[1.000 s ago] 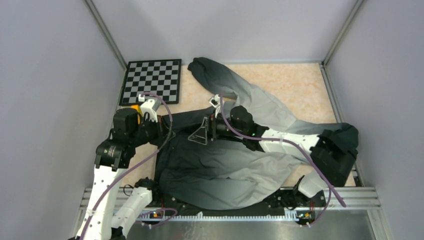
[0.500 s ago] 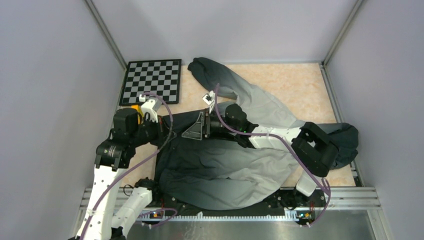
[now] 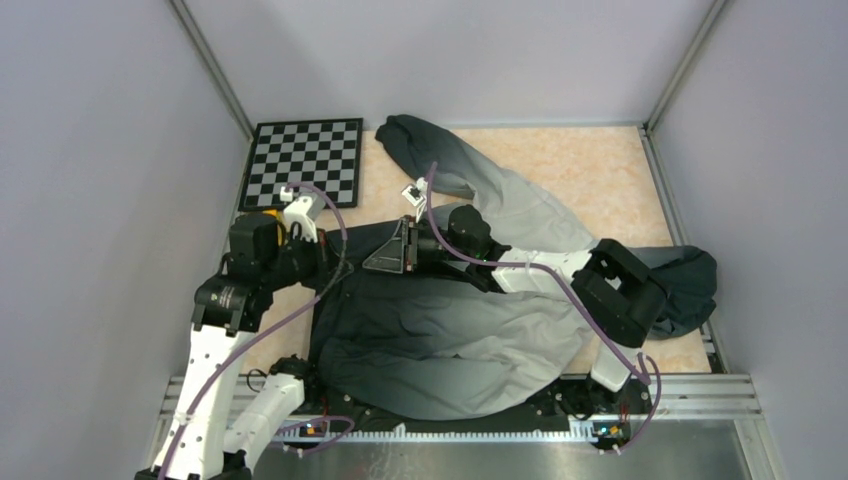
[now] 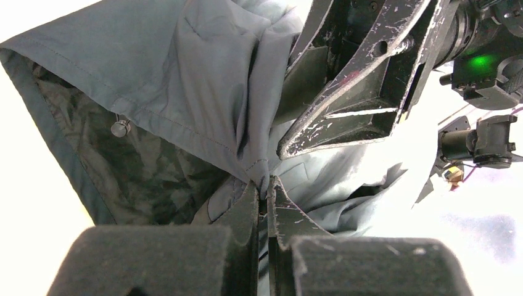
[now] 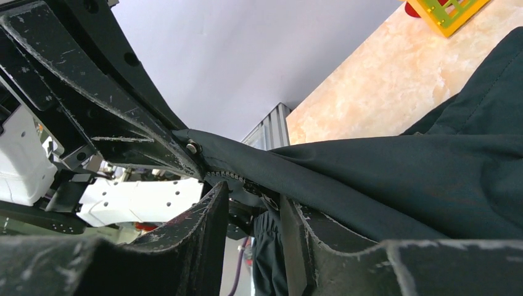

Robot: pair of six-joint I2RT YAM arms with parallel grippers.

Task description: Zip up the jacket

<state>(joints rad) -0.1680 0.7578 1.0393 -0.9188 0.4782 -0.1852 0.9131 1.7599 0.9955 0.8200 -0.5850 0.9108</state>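
Slid the right claw [image 3: 375, 262] along the jacket [image 3: 440, 340] toward the left claw [image 3: 330, 268] over the last second, swinging the right elbow in behind it. Now just beside the left claw, only a little closer than a second ago. Kept the left claw roughly where it was. Reads as the right claw moving in to grasp the zipper [image 5: 229, 177] near the anchored end, with the pull not yet begun. Can't tell how much track is closed behind the right claw. Left side: clamped hard, fingers [image 4: 243, 213] pressed together on a pinched fold of dark jacket edge right at the tips, drawing it taut. Snap button [image 4: 120, 128] left of and beyond those tips. Right side: nearly together, only a narrow gap, with zipper teeth feeding straight in between the fingers [image 5: 197, 234], so judged still closing on the zipper. Can't make out the slider itself. Taut dark cloth stretched off to the right of that claw. Rest of the jacket spread flat on the bench [image 3: 610, 170], behind and nearward of the right claw, with a pale sleeve trailing away beyond it. Checkerboard [image 3: 305, 160] beyond the left claw, untouched. Next, by the look of it: hold the anchor tension and close the right claw on the zipper, then start the pull without snagging cloth in the teeth.
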